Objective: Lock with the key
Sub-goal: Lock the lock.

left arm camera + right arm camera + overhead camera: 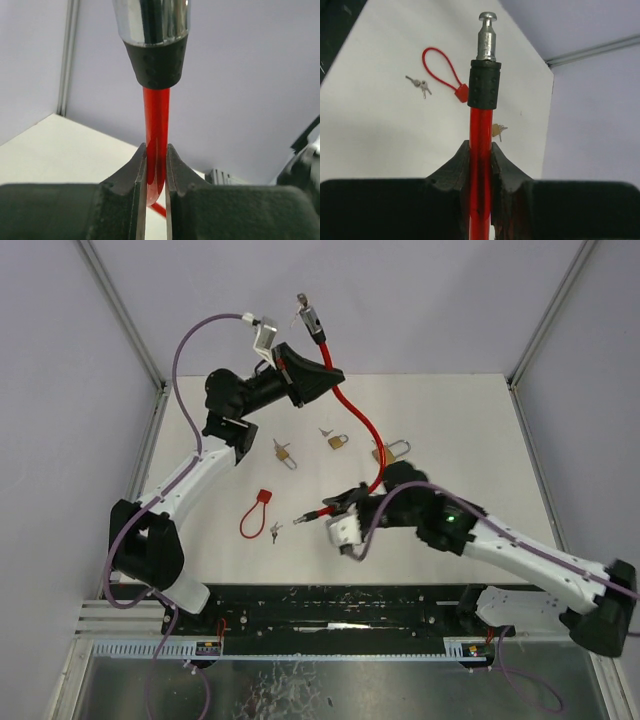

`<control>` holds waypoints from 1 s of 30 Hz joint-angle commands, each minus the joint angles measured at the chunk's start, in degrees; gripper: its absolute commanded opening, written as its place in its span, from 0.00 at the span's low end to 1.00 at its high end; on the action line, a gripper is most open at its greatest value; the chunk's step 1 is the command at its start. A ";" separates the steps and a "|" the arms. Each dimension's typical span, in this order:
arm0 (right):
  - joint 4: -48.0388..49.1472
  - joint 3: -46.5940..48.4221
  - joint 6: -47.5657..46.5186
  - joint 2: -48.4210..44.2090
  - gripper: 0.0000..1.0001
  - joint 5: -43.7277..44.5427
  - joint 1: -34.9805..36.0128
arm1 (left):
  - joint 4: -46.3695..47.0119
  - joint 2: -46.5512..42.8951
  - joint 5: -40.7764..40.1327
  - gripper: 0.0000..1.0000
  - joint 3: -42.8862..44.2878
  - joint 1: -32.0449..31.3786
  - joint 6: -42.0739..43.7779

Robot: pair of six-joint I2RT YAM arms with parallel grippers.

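A red cable lock (pixel 362 425) is stretched between both grippers. My left gripper (pixel 303 372) is shut on the cable (pixel 156 125) just below its chrome and black lock body (pixel 152 30), held high at the back. In the top view a silver key (pixel 301 301) sticks out at the lock body (pixel 314 320). My right gripper (pixel 338 504) is shut on the cable's other end (pixel 481 135), just behind the black collar (pixel 484 85) and bare metal pin (pixel 487 32). The pin (pixel 300 521) points left, well above the table and apart from the lock body.
A small red loop lock (pixel 258 512) with two silver keys (pixel 275 531) lies left of the pin, also seen in the right wrist view (pixel 440 67). Three brass padlocks (pixel 284 452) (pixel 338 440) (pixel 392 451) lie mid-table. Frame posts stand at the back corners.
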 commanded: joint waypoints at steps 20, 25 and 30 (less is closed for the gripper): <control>-1.08 1.89 57.81 -14.02 0.00 -43.51 -46.73 | -22.04 -19.42 -7.11 0.01 -26.55 -12.21 59.56; -2.54 1.68 55.20 -14.82 0.00 -42.50 -46.99 | -31.51 -18.39 -5.96 0.01 -22.84 -12.39 64.29; -3.66 1.63 53.93 -13.31 0.00 -43.17 -46.94 | -40.95 -16.18 -2.49 0.01 -17.75 -12.37 66.84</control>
